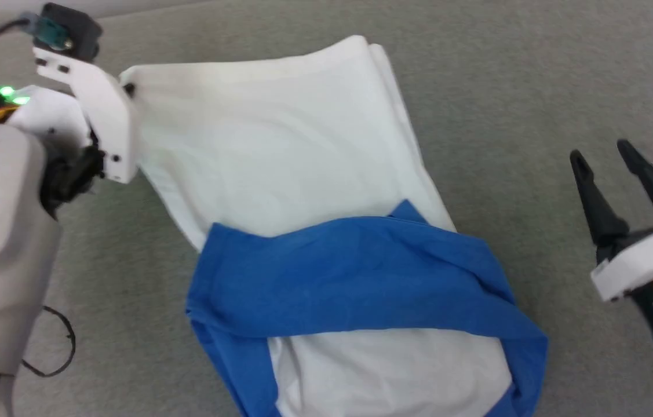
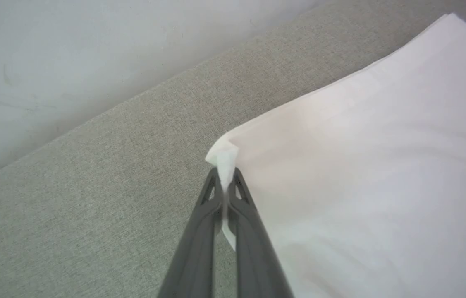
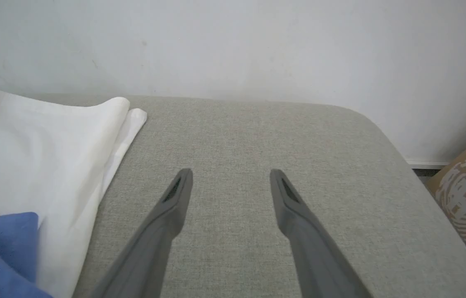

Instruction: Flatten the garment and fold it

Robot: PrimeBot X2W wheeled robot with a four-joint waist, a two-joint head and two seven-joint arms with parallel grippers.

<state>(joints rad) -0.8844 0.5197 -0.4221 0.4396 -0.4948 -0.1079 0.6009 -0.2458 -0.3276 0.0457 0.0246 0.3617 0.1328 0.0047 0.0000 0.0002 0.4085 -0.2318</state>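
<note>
White soft T-shirt with blue sleeves (image 1: 280, 156) lies bunched in the middle of the grey fabric cushion (image 1: 535, 69). Left end effector (image 2: 226, 176) pinches its corner near the far edge; right end effector (image 1: 600, 150) is wide, holding nothing. That small pinch could slip and spoil the fold.
</note>
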